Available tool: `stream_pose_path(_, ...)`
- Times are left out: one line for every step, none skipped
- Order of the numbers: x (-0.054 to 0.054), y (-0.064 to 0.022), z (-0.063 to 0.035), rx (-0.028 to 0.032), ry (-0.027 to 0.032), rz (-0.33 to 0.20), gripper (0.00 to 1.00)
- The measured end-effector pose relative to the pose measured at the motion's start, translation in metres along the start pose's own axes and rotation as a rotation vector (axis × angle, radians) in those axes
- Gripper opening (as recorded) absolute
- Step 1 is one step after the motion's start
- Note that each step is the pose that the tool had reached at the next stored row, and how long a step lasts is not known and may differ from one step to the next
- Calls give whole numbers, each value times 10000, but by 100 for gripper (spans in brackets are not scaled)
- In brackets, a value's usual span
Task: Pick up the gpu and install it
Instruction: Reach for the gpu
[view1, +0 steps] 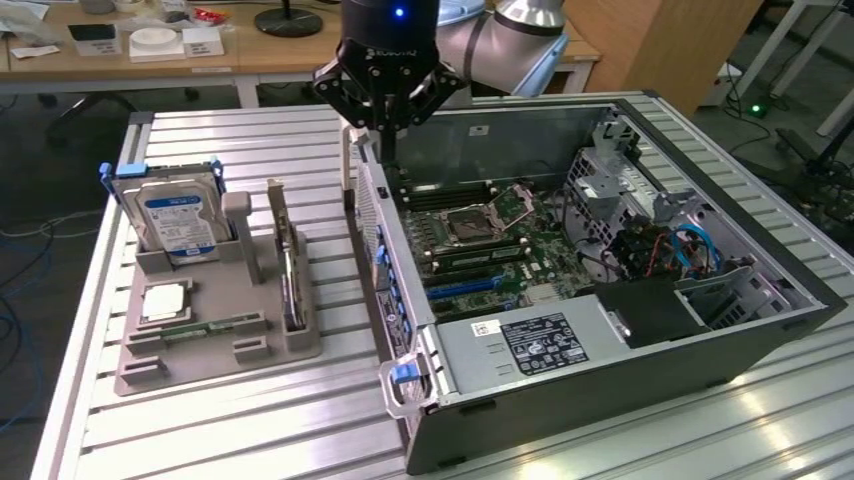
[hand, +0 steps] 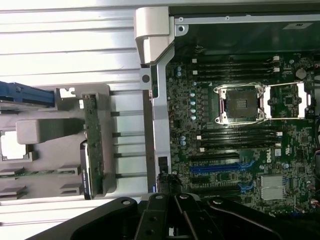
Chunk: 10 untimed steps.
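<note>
The gpu, a thin flat card with a brownish face, stands on edge in a slot along the grey plastic holder's edge on the exterior view's right. The gripper hangs over the open metal computer case's wall beside the holder, fingers clenched on nothing. Descending shut, they could clip that wall or tip the slim, loosely slotted card.

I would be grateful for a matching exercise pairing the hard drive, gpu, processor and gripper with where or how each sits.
1 hard drive
2 gpu
3 processor
4 gripper

A flat in the holder
B over the edge of the case, shut
C upright, blue-white label
D on edge, at the holder's case side

Pairs: 1-C, 2-D, 3-A, 4-B
</note>
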<state>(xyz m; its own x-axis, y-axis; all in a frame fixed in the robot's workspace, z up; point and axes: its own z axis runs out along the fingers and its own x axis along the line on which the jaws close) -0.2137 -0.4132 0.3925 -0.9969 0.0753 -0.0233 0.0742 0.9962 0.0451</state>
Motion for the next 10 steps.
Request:
stream_pose_path(9,-2,-1,0,1,0,10)
stream_pose_path(18,-4,-1,0,0,-1,10)
stream_pose_path(27,-5,-1,0,0,0,10)
stream_pose_path(37,-7,-1,1,0,-1,10)
stream_pose_path(46,-9,-2,0,0,0,10)
stream_pose_path(55,-11,-2,0,0,0,10)
stream_pose_path(63,-13,-2,0,1,0,10)
stream_pose_path(72,-15,-2,0,1,0,10)
stream_pose_path(80,-17,-3,1,1,0,10)
stream_pose_path(89,-19,-3,0,0,0,10)
